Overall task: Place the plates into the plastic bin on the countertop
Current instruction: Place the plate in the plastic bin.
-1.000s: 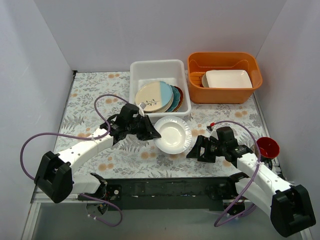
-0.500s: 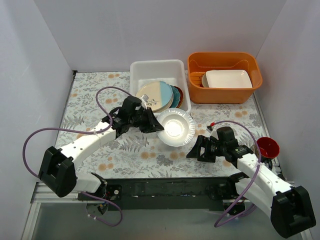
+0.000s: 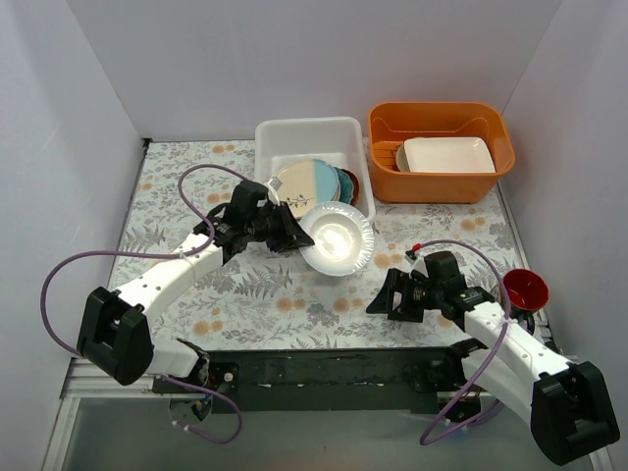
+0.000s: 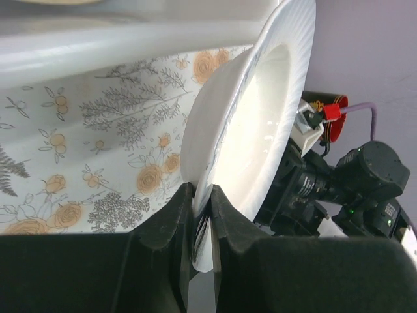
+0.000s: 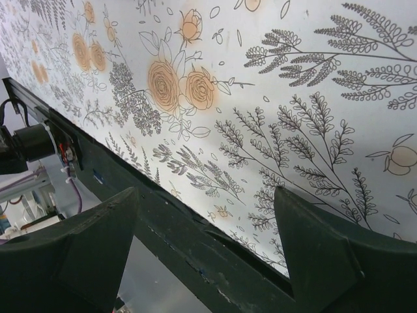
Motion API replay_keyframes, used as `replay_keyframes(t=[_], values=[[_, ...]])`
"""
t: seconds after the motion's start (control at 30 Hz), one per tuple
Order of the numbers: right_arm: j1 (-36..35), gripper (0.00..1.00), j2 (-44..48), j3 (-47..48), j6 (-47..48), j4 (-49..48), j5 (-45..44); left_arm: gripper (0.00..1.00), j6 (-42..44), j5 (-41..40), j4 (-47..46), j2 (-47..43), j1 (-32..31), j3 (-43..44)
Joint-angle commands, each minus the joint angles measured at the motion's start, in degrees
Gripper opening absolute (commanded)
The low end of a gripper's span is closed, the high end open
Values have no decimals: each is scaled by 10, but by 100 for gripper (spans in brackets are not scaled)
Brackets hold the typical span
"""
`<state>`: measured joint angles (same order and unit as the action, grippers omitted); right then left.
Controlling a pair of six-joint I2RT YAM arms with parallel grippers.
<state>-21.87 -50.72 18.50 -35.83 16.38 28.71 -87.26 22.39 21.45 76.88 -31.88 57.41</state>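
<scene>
- At the centre of the frame, the left gripper point(image 3: 300, 235), clamped on the rim of the white plate point(image 3: 337, 238), has carried it to the near edge of the plastic bin point(image 3: 304, 144); the drop is near.
- At lower right, the right gripper point(image 3: 385, 295) waits, fingers apart.

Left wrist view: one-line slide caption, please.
Left gripper pinches the white plate by its rim, over the countertop near the plastic bin.

Overhead view looks down on the countertop point(image 3: 265, 304); both wrist views skim it close up

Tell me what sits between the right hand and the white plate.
Only bare countertop, as the top external view shows, separates the right hand from the white plate.
</scene>
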Motion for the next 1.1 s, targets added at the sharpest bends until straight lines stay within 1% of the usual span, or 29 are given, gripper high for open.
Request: replay_keyframes(t=[0.0, 0.07, 0.27, 0.5, 0.93, 1.07], values=[[-3, 91, 8, -8, 3, -8, 3, 0, 16, 50, -36, -8, 56, 38], [-3, 91, 9, -12, 3, -8, 1, 0, 18, 74, -40, -6, 87, 37], [-3, 91, 1, -8, 5, -13, 3, 0, 39, 105, -37, 16, 141, 61], [-3, 91, -14, -7, 6, -19, 3, 0, 39, 126, -47, 58, 166, 96], [-1, 91, -3, -14, 4, -15, 1, 0, 46, 143, -53, 140, 194, 175], [-2, 91, -1, -13, 5, -12, -1, 0, 47, 143, -55, 157, 201, 182]])
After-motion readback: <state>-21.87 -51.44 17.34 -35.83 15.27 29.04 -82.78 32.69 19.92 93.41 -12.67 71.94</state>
